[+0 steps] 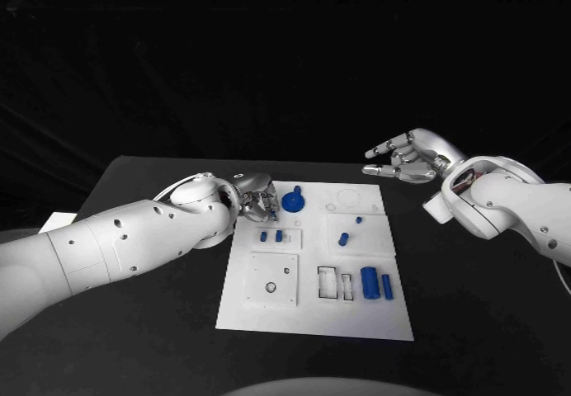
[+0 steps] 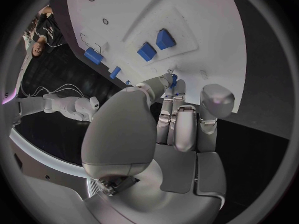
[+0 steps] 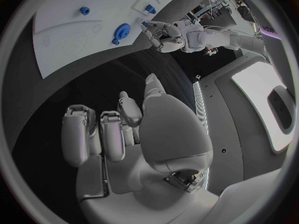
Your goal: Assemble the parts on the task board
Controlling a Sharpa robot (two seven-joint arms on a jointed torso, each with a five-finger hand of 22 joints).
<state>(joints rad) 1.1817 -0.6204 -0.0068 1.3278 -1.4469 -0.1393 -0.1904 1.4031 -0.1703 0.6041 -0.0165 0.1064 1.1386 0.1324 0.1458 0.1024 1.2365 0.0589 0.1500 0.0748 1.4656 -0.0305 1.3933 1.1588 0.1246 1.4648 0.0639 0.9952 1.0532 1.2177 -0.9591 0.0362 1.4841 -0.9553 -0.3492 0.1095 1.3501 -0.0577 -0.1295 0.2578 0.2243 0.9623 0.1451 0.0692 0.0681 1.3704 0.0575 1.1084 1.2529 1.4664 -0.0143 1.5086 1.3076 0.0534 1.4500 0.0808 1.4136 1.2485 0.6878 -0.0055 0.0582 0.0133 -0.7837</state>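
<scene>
Surface: a matte black table [image 1: 143, 346] runs across in front of me, with a dark cloth backdrop [image 1: 285, 74] hanging behind its far edge.

Task board: a flat white rectangular plate [image 1: 315, 318] lies in the middle of the table, its long side running away from me, with shallow outlined recesses across it.

Recesses, far end: a round blue toothed gear with a small knob [image 1: 294, 200] sits near the far left corner of the plate; just to its right is a faint circular outline [image 1: 349, 197].

Recesses, middle: two short blue pegs [image 1: 271, 237] stand side by side in a small oblong panel, and two more small blue pegs [image 1: 349, 231] sit apart to their right.

Recesses, near end: two longer blue cylinders [image 1: 377, 284] lie close together by the plate's right edge, beside narrow rectangular slots [image 1: 333, 283]. A square panel with a small round hole [image 1: 271, 285] lies to the left.

My left hand: my silver left hand [image 1: 255, 206] is at the plate's far left edge, just beside the gear. Its fingertips [image 2: 169, 80] pinch a tiny blue piece [image 2: 174, 78] over the white plate.

My right hand: my silver right hand [image 1: 408, 157] hovers above the black table beyond the plate's far right corner, fingers loosely apart and holding nothing.
</scene>
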